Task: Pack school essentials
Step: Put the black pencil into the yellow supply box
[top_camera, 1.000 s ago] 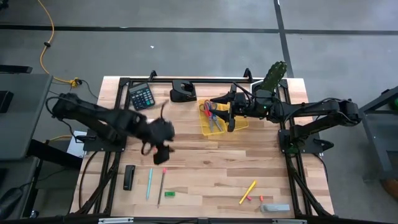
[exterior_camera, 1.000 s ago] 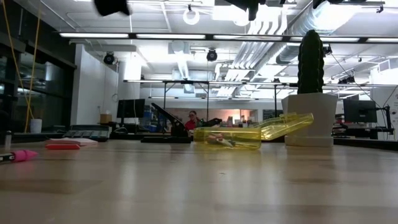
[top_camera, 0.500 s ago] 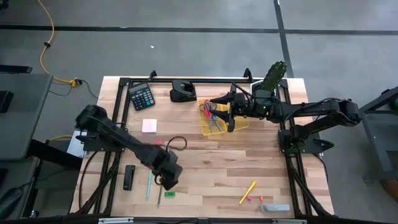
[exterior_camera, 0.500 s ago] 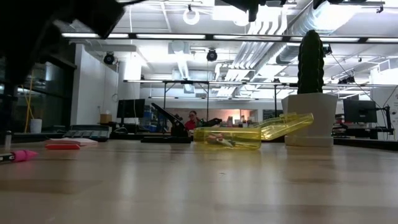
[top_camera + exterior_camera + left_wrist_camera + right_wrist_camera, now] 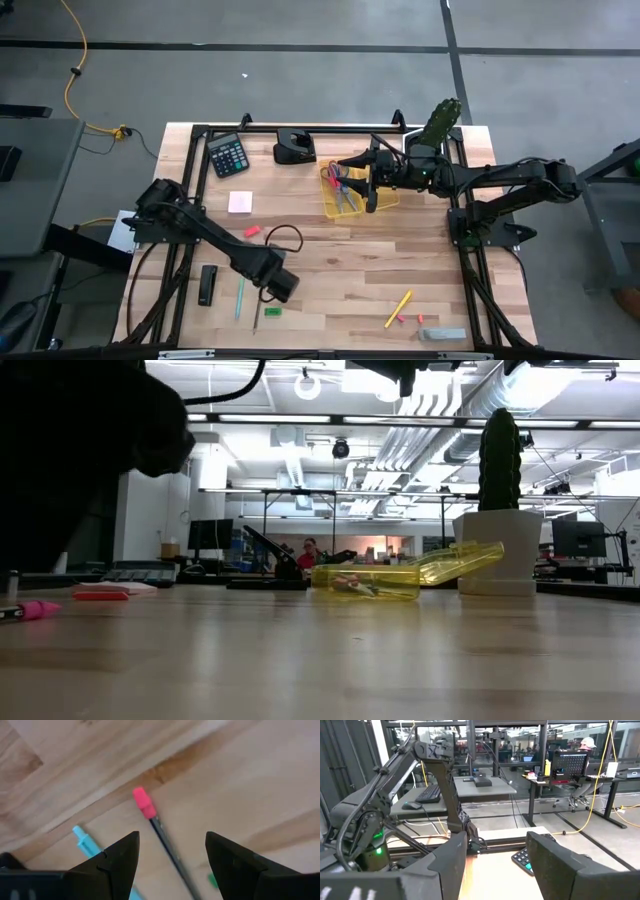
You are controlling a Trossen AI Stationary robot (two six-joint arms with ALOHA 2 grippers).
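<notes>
left gripper [image 5: 279, 286], fingers spread, hangs over the brown pencil [image 5: 162, 837] at table's 7 o'clock, pick-up step; next drop & pinch it; right gripper [image 5: 371, 197], fingers spread, waits by yellow case [image 5: 352, 191].

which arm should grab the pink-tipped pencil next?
Left. The left gripper is open directly above the pink-tipped pencil, beside the teal pencil. The right gripper waits far off, over the yellow case.

Even overhead light falls on the bench [image 5: 340, 270], casting soft shadows. In the low view ceiling strip lights [image 5: 300, 418] glare, and a dark, blurred arm [image 5: 80, 450] blocks one corner.
</notes>
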